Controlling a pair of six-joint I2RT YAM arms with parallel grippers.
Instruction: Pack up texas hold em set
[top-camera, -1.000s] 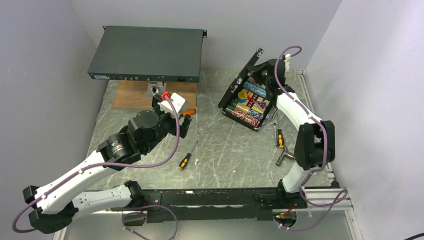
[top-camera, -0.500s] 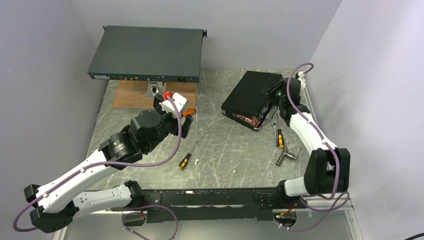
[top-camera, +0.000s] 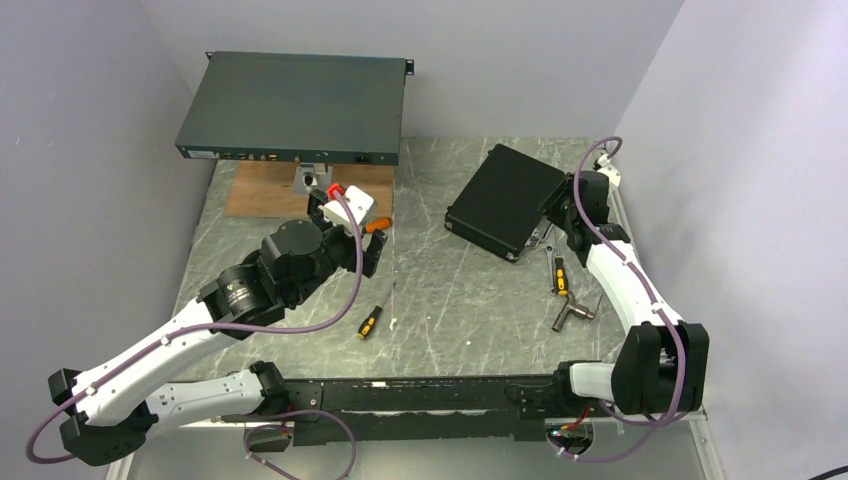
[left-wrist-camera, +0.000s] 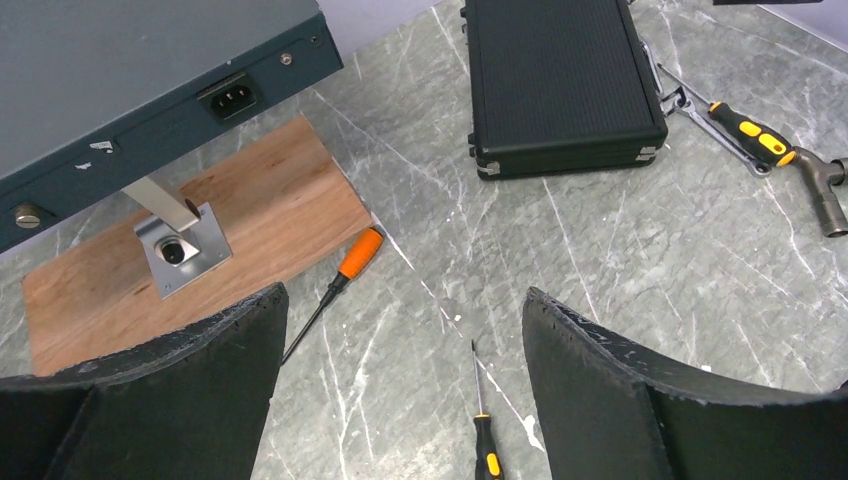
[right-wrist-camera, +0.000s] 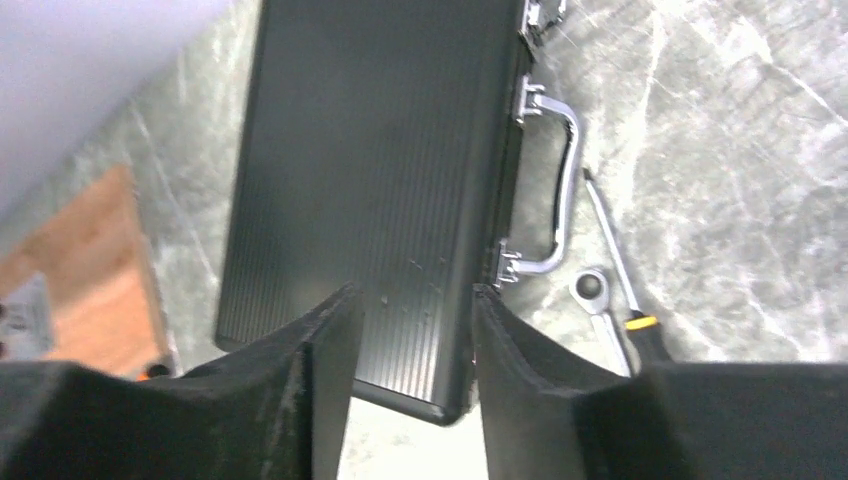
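The only writing I can find is a small pale sticker (left-wrist-camera: 103, 146) on the dark-green rack unit (top-camera: 295, 105), near its power socket, and it is too small to read. The black case (top-camera: 505, 200) has a ribbed lid with metal corners, and I can make out no lettering on it.

The case lies flat on the marble table (top-camera: 450, 300) with its lid shut, at the far right and well apart from the rack unit. Its long axis runs on a slant, from the far right toward the near middle. The chrome handle (right-wrist-camera: 560, 190) sits on the long side facing the right arm.

The right gripper (right-wrist-camera: 412, 295) hangs over that handle-side edge of the lid, its fingers partly spread with nothing between them. Whether they touch the lid I cannot tell. A ratchet wrench (right-wrist-camera: 590, 290) and a yellow-and-black screwdriver (left-wrist-camera: 755, 130) lie just beside the handle.

The left gripper (left-wrist-camera: 402, 295) hovers over the table's left middle, its fingers spread wide and empty. An orange-handled screwdriver (left-wrist-camera: 350, 262) lies below it, by the wooden board (left-wrist-camera: 200, 220).
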